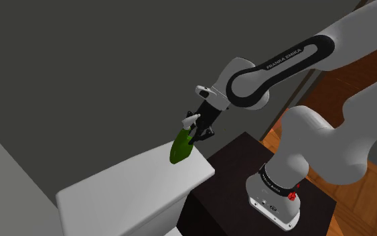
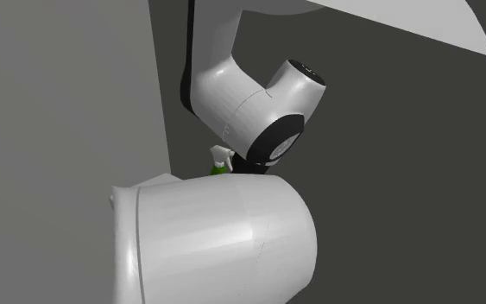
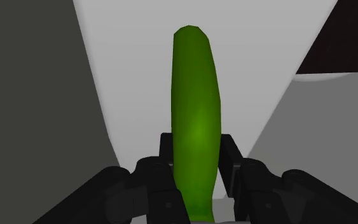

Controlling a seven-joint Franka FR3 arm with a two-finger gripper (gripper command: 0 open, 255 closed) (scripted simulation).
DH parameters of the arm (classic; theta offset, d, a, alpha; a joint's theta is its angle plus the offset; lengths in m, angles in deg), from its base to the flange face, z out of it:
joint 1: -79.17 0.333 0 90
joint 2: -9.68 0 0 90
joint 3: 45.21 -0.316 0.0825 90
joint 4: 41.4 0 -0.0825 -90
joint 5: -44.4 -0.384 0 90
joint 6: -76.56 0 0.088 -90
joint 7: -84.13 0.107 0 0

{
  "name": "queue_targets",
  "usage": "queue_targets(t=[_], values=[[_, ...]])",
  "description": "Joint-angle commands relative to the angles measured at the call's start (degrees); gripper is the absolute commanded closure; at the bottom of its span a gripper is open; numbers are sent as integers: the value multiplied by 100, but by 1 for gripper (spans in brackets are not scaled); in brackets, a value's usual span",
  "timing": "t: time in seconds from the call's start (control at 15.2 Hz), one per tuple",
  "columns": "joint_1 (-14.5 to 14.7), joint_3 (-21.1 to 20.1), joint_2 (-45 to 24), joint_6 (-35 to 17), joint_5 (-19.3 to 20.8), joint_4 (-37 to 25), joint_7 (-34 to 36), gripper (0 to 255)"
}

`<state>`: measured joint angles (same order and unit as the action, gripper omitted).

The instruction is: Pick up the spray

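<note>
The spray is a green bottle (image 1: 179,148) with a white trigger head (image 1: 190,121). It stands upright on the white toilet tank lid (image 1: 113,188), with my black gripper (image 1: 197,131) shut on its upper part. In the wrist view the green bottle (image 3: 196,114) runs away from the hand, clasped between the two black fingers (image 3: 166,151). In the second exterior view a bit of the green bottle (image 2: 220,169) and its white head peeks out behind the toilet, under the arm's wrist.
A white toilet (image 2: 215,242) stands below. The dark box stand (image 1: 247,167) sits beside the tank. Grey walls (image 1: 80,67) close in behind. A wooden floor (image 1: 367,201) lies at the shoulder view's right.
</note>
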<state>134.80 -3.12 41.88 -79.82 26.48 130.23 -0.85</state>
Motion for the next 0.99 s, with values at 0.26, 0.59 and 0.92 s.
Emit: queue_targets(t=[0.26, 0.59, 0.92], values=[[5, 5, -4, -2, -3, 1, -4, 255], [-331, -324, 226, 313, 195, -39, 264, 255], [-753, -748, 616, 857, 452, -150, 649, 255]])
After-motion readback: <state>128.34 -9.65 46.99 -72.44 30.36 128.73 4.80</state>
